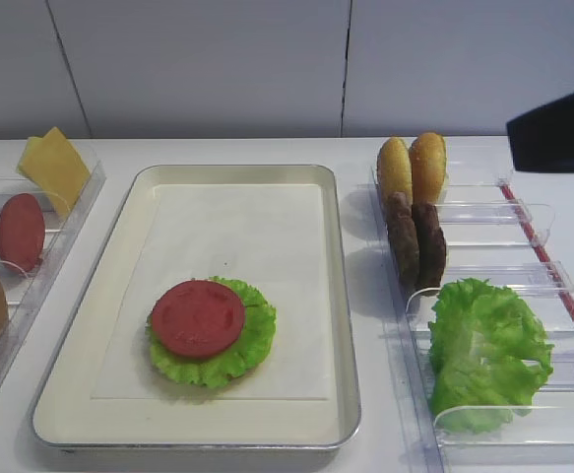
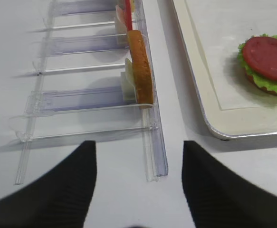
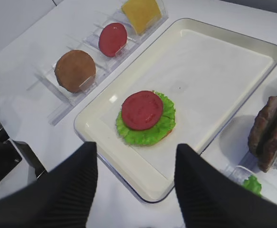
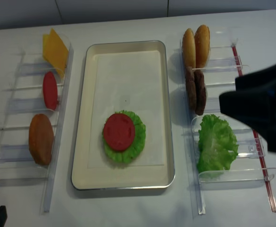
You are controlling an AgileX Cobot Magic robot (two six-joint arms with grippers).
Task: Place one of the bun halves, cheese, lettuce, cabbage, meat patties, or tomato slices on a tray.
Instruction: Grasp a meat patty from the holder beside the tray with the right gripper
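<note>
Tomato slice (image 1: 197, 317) — matte disc, ruffled lettuce (image 1: 247, 340)

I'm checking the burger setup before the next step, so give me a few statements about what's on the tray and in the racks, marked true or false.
1. A tomato slice lies on lettuce on the tray. True.
2. Cheese lies on the tray. False: the cheese stands in the left rack.
3. Two meat patties stand in the right rack. True.
4. The right gripper holds a bun. False: it is open and empty.
</note>
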